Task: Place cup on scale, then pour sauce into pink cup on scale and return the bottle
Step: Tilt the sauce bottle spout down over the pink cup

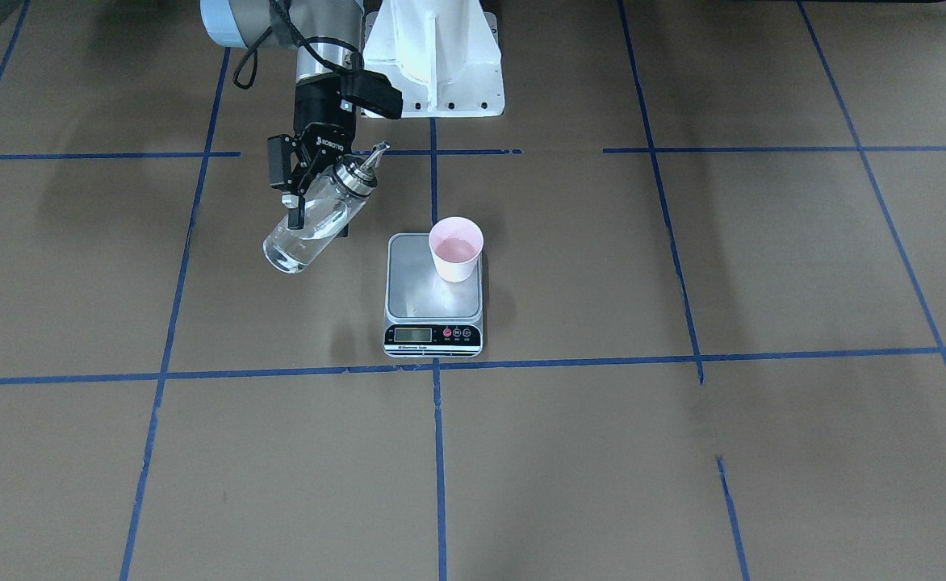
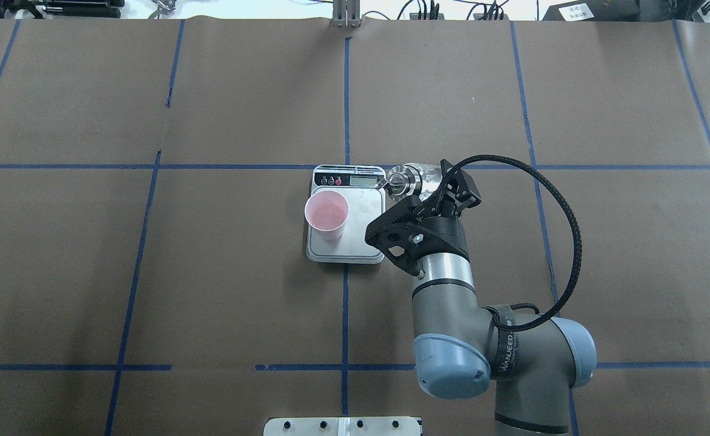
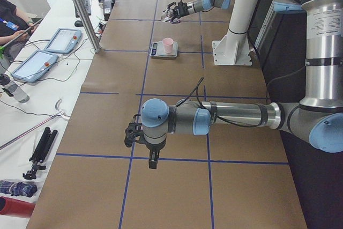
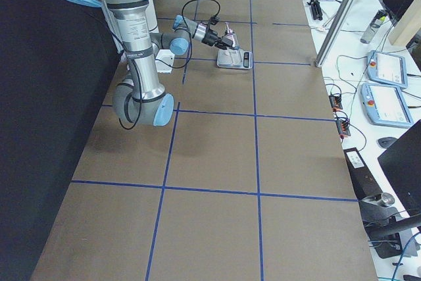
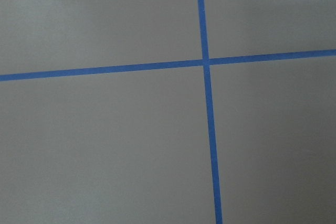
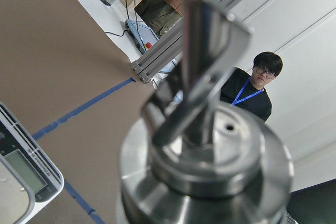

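Closest to the right wrist camera is the shiny metal cap (image 6: 202, 166) of the bottle (image 1: 311, 230), with its slanted pouring spout blurred against a sharper background.

The right tool (image 1: 318, 214) pinches the glass body of this bottle from two sides, one finger (image 1: 286, 173) lying along the glass. The bottle is a small clear cylinder, and a colourless sauce (image 1: 294, 246) shows through the glass near its base. Its long axis is tilted. In the front-facing view the base is low and away from the robot, and the cap is high and closer to the robot. In the overhead view the spout tip points toward the scale (image 2: 355, 242). The bottle hangs above the bench (image 1: 683, 452), on the robot's right side of the scale.

The pale pink cup (image 1: 457, 250) stands upright on the scale's steel platform, at the edge far from the display strip and toward the robot's left. Whether there is liquid in it, I cannot tell.

The left tool (image 3: 152, 158) hangs over a crossing of blue tape lines (image 5: 206, 61), well apart from the scale. Whether it is spread or pressed together cannot be told.
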Robot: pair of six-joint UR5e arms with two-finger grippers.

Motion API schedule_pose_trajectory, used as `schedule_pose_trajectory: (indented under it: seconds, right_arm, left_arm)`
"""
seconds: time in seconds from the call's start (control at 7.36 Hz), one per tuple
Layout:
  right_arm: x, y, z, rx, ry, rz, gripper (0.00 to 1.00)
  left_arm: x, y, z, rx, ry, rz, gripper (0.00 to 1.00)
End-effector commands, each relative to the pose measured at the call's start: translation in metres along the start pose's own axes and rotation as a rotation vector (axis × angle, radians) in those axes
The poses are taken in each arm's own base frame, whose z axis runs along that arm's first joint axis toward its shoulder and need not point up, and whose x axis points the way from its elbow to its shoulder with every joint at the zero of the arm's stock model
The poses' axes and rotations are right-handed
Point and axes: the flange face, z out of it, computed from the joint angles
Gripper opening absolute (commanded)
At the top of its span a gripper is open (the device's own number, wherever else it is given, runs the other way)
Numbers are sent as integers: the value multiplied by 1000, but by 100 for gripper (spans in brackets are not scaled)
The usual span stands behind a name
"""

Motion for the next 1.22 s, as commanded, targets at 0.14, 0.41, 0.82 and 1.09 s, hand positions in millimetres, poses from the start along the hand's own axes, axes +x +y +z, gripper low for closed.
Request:
schedule_pose_trajectory:
  seconds: [0.14, 0.41, 0.82, 1.09]
  right_arm:
    - [-11, -26, 17, -58, 64, -97, 0]
    - [-30, -16, 44, -65, 149, -170, 0]
    - [-45, -25, 56, -8, 257, -212, 0]
    - [-42, -28, 57, 44, 335, -230, 0]
  left_arm:
    - [-1, 1, -1, 1, 0, -3, 100]
    - [-1, 1, 0, -1, 0, -3, 100]
    - [-1, 1, 0, -1, 0, -3, 100]
    - [-1, 0, 1, -1, 1, -5, 100]
